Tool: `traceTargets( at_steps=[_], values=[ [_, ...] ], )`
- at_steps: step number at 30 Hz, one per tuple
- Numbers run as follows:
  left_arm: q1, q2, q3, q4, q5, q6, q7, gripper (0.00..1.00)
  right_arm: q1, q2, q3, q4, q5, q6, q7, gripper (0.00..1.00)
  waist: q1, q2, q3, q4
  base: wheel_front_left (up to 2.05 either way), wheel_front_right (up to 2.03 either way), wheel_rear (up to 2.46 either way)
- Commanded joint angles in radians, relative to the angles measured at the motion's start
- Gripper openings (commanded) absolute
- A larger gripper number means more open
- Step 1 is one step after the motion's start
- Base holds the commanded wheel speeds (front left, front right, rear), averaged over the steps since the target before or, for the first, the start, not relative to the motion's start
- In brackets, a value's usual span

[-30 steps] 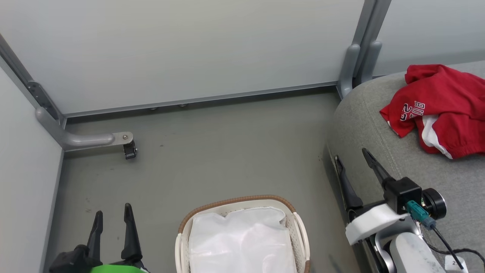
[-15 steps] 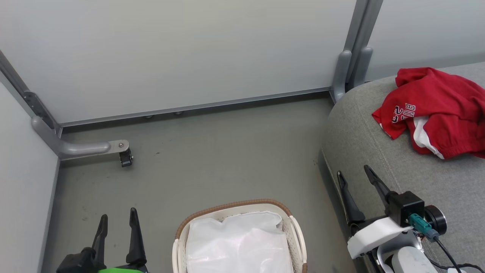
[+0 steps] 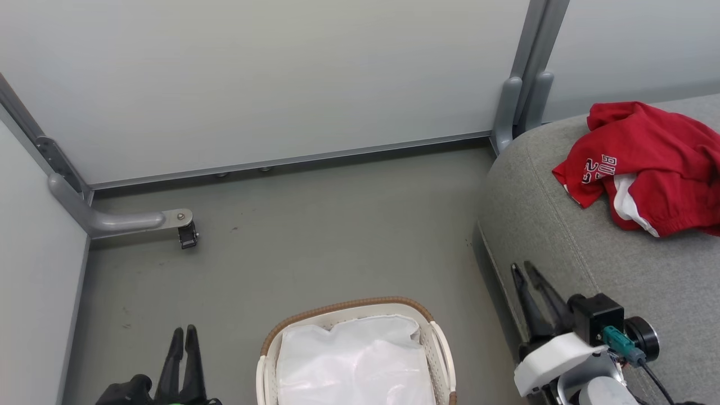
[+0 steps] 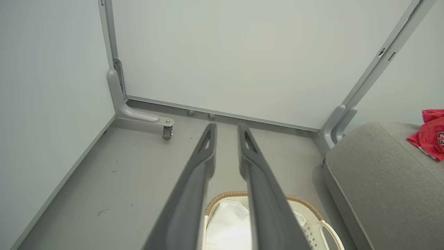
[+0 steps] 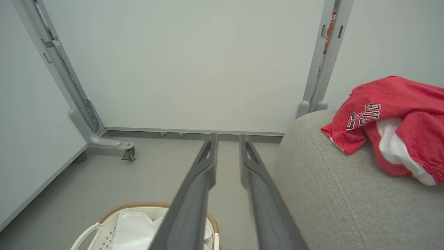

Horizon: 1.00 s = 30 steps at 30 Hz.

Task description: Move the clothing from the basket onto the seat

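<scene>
Item: the clothing [image 3: 647, 152], red with white lettering and trim, one crumpled heap. Location: on the seat [image 3: 562, 242], toward its far side, well apart from the basket [image 3: 343, 306]. The basket stands on the floor [image 3: 315, 225] beside the seat's edge. Its visible contents are the white cloth lining [image 3: 354, 360], and its near part is cut off by the picture edge. Left gripper [image 3: 184, 331]: low, left of the basket, jaws narrow with a slim gap, holding nothing. Right gripper [image 3: 522, 266]: beside the seat's edge, jaws likewise narrow and empty. Step in hand, as judged: transfer apparently complete, grippers closing. Next move: confirm that no garment lies under the lining. Should one remain, the jaws must widen before they go down into the basket.
</scene>
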Motion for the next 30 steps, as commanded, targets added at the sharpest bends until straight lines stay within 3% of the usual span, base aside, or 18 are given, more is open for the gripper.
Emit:
traceTargets(
  at_steps=[1, 30],
  values=[
    [0.0, 0.0, -0.001, 0.008, -0.003, 0.0, 0.001, 0.0, 0.007, 0.001, 0.0, 0.008, 0.004, 0.0, 0.0, 0.0, 0.0001, 0.0, 0.0, 0.0, 0.0, 0.0, 0.0],
    [-0.083, 0.002, 0.057, 0.019, -0.438, -0.028, 0.131, 0.0, 0.003, -0.017, -0.061, -0.008, 0.537, 0.0, 0.115, 0.0, 0.0001, 0.0, 0.0, -0.011, 0.0, 0.0, 0.0]
  ],
)
